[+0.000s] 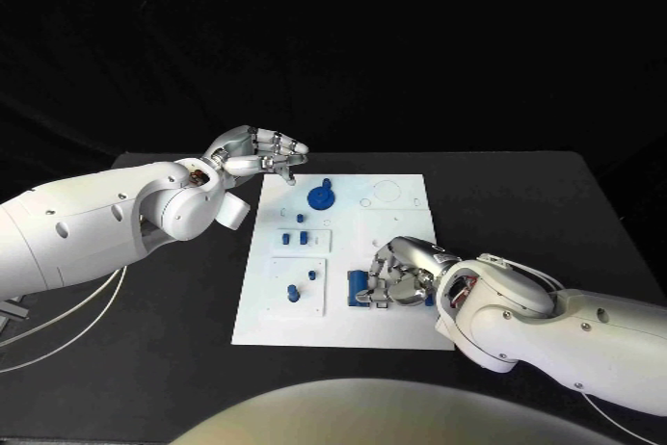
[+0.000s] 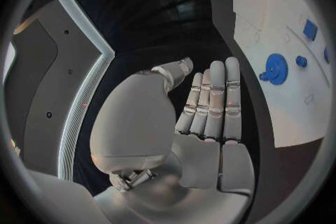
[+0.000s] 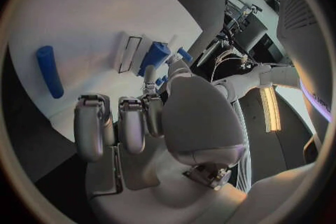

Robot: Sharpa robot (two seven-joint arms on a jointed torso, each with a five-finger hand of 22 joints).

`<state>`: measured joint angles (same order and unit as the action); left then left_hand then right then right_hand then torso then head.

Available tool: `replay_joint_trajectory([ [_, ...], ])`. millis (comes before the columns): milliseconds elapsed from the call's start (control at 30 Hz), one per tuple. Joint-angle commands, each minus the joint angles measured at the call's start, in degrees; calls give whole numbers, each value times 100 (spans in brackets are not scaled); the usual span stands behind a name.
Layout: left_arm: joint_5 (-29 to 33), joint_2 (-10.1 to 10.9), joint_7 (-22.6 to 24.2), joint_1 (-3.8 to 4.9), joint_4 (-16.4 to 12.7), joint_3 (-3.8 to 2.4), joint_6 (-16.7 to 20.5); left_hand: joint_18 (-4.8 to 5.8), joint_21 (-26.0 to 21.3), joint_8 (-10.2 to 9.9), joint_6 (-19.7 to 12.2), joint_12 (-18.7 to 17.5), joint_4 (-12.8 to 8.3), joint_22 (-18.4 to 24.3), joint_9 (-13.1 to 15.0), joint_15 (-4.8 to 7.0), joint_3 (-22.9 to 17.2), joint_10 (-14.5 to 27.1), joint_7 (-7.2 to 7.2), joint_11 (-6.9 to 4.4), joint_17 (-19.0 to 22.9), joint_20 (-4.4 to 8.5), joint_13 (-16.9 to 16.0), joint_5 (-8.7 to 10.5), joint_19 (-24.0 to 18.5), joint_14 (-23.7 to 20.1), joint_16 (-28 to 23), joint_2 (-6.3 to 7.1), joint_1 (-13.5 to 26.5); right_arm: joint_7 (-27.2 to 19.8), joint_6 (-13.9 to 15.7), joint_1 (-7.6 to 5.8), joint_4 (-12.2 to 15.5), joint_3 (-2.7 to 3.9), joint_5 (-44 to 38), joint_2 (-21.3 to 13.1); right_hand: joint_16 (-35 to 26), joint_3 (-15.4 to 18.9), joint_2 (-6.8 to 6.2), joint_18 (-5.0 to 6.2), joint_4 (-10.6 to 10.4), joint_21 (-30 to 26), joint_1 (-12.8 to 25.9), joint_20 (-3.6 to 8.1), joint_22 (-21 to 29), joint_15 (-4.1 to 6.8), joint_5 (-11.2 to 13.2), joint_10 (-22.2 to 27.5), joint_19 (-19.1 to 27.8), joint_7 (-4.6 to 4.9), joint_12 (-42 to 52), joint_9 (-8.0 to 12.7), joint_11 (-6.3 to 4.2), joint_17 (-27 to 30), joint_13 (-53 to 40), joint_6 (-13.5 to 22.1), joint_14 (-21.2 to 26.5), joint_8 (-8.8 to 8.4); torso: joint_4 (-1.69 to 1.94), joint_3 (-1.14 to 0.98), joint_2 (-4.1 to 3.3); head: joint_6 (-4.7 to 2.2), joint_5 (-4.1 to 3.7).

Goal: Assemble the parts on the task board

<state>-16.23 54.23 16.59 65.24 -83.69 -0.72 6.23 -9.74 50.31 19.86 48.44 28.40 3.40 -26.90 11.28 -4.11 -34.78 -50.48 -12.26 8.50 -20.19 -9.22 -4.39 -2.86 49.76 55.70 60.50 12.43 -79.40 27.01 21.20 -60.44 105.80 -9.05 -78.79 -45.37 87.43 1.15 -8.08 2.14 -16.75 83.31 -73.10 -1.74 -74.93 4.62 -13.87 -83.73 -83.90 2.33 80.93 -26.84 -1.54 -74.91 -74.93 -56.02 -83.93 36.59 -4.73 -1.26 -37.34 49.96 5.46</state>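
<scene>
Black tabletop fills the scene under a dark background, with the white task board lying at its middle. On the board's far part sits a blue gear (round, with a small knob at one edge), and just nearer than it a small blue peg. Two short blue pegs stand side by side in a raised white square, and another blue peg stands in the square nearer the robot.

Over the board's far left corner hangs the left hand, holding nothing, its fingers straight and close together in the left wrist view.

Over the board's near right part the right hand curls above a blue block; the right wrist view shows that block beyond the fingertips, not held. A blue cylinder lies loose on the white plate, apart from the hand.
</scene>
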Motion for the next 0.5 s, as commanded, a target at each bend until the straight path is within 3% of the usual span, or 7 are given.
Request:
replay_joint_trajectory([
  [33, -6, -9, 29, 3, -11, -4, -81, -79, -20, 22, -48, 19, 20, 5, -6, -15, 14, 24, 7, 5, 8, -40, 4, -29, -16, -43, -21, -27, 26, 42, -65, 20, -47, -2, -97, 29, 27, -36, 34, -83, 1, 18, -18, 39, -1334, 43, 22, -149, -405, -3, 41, 9, -16, -978, -728, -43, -496, -13, 2, -1, -2, 4, 12],
  [167, -6, -4, 27, 3, -10, -4, -81, -79, -20, 22, -48, 19, 20, 5, -6, -15, 14, 24, 7, 5, 8, -40, 4, -29, -16, -43, -21, -27, 26, 55, -195, 34, -79, -2, -189, 51, 33, -82, 51, -86, 22, 36, -71, 48, -1339, 54, 22, -165, -411, -21, 64, 21, -31, -990, -751, -59, -499, -21, 5, -2, -1, 4, 17],
  [300, -6, -1, 25, 3, -11, -4, -83, -79, -20, 22, -48, 19, 20, 5, -6, -15, 14, 24, 7, 5, 8, -40, 4, -29, -16, -43, -21, -27, 26, 42, -297, 42, -65, -2, -291, 62, 47, -274, -68, -92, 59, 64, -468, 77, -1346, 85, 13, -206, -419, -58, 128, 63, -65, -1022, -819, -111, -505, -55, -3, 1, 1, 4, 26],
  [500, -6, -1, 24, 3, -10, -4, -86, -79, -20, 22, -48, 19, 20, 5, -6, -15, 14, 24, 7, 5, 8, -40, 4, -29, -16, -43, -21, -27, 26, 104, -221, 48, -84, -2, -512, 63, 58, -451, -174, -102, 32, 112, -668, 90, -1359, 95, 12, -227, -433, -68, 159, 102, -76, -1051, -855, -169, -511, -87, -6, 0, 4, 4, 19],
])
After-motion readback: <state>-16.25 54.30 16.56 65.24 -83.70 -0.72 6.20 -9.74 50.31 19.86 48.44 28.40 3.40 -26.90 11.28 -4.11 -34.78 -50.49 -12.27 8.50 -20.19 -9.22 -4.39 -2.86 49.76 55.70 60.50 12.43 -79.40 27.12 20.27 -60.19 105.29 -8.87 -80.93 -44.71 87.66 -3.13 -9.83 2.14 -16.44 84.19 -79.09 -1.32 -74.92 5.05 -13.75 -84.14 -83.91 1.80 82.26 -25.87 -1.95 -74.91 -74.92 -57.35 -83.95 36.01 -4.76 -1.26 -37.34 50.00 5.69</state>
